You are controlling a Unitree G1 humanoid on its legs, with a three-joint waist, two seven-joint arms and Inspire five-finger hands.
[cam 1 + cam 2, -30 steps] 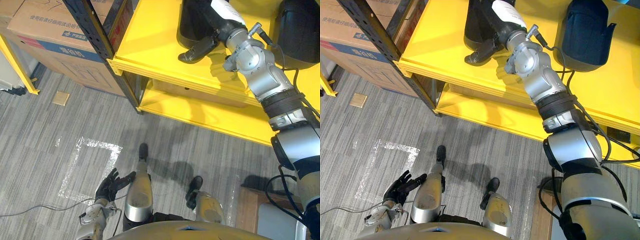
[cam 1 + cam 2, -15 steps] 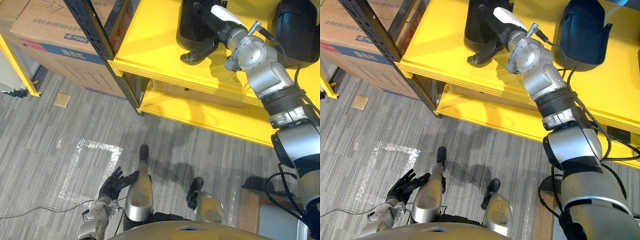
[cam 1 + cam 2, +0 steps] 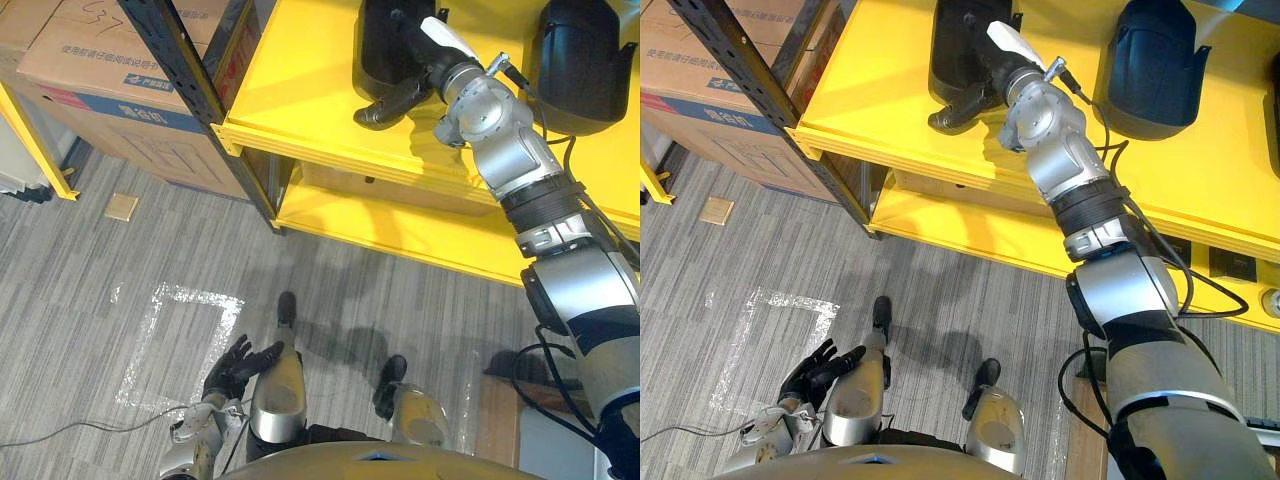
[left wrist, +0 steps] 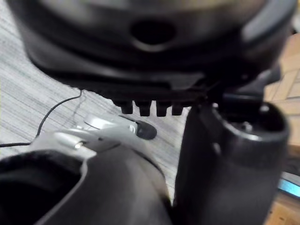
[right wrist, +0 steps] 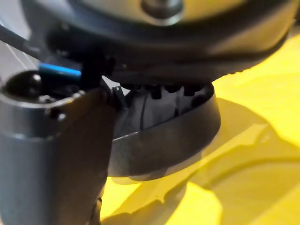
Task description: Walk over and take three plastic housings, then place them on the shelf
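Observation:
A black plastic housing (image 3: 382,45) stands on the yellow shelf (image 3: 290,90) at the back. My right hand (image 3: 430,70) reaches it from the right. Its dark thumb lies by the housing's lower front edge, and its fingers reach over the housing, spread open and not pinching it. In the right wrist view the housing's rim (image 5: 178,126) rests on the yellow board. A second black housing (image 3: 1152,65) stands to the right on the same shelf. My left hand (image 3: 235,365) hangs low over the floor with its fingers spread and nothing in them.
A black shelf upright (image 3: 190,90) stands at the shelf's left corner, with cardboard boxes (image 3: 100,70) behind it. A lower yellow board (image 3: 400,225) lies beneath. On the grey carpet are a taped square (image 3: 180,335) and a small cardboard piece (image 3: 121,206). A wooden edge (image 3: 495,410) is at lower right.
The right hand has slid a little left along the housing, with its thumb still by the lower front edge. The view shifted slightly. The left hand stays low with fingers spread.

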